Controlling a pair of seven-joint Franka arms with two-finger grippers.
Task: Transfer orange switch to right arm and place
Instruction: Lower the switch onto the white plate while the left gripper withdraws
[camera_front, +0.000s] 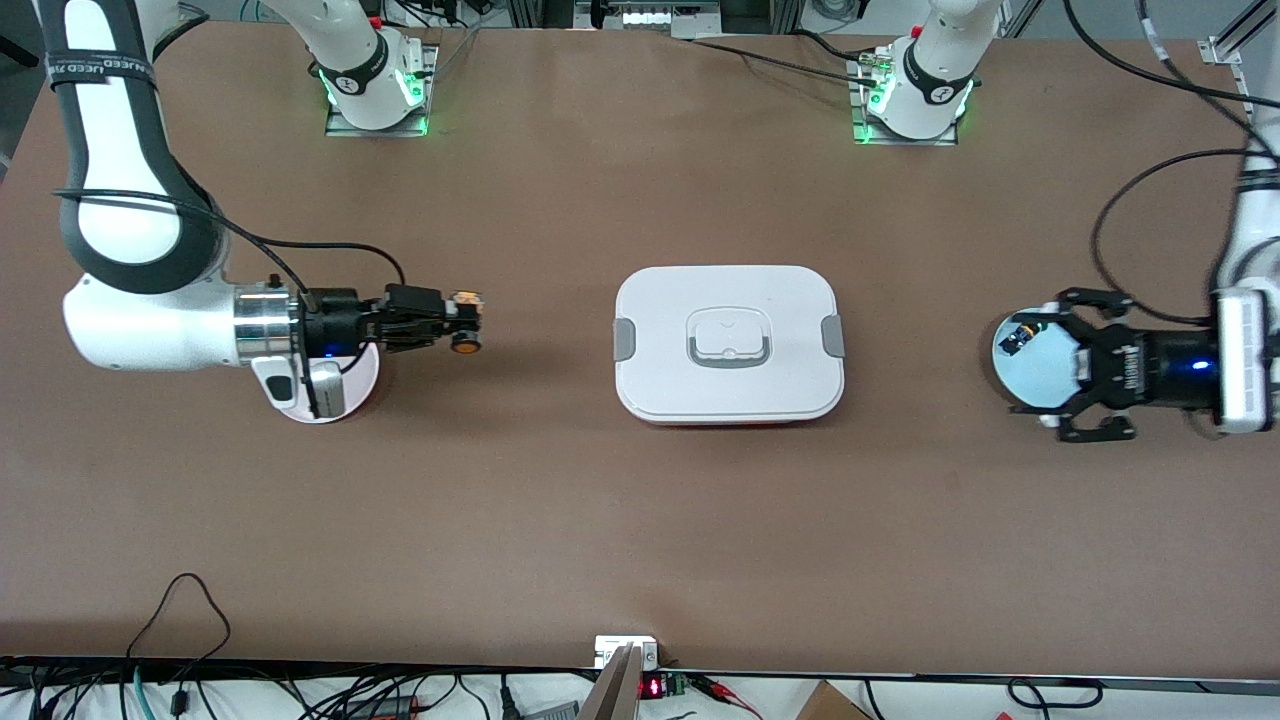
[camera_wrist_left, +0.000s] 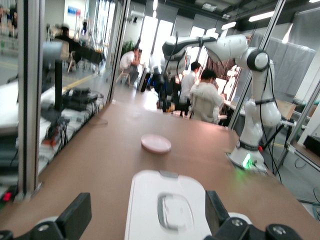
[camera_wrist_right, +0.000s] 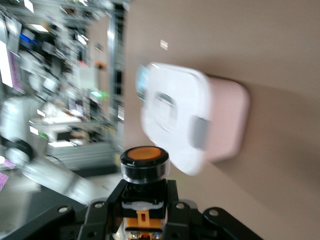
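With the right gripper (camera_front: 462, 322) clamped on the orange switch (camera_front: 464, 342) beside the pink plate (camera_front: 362, 385), lower it level onto that plate; the left gripper (camera_front: 1050, 372) is moving, spread open, over the blue plate (camera_front: 1040, 385).

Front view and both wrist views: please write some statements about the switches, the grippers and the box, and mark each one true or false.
1. The right gripper holds the orange switch. True.
2. The orange switch lies on the pink plate. False: it is in the air, clamped in the right gripper, over bare table beside that plate.
3. The left gripper is open over the blue plate. True.
4. The white lunch box has its lid off. False: the lid is on, its handle folded flat.
5. The blue plate is bare. False: a small dark switch lies on it near the rim.
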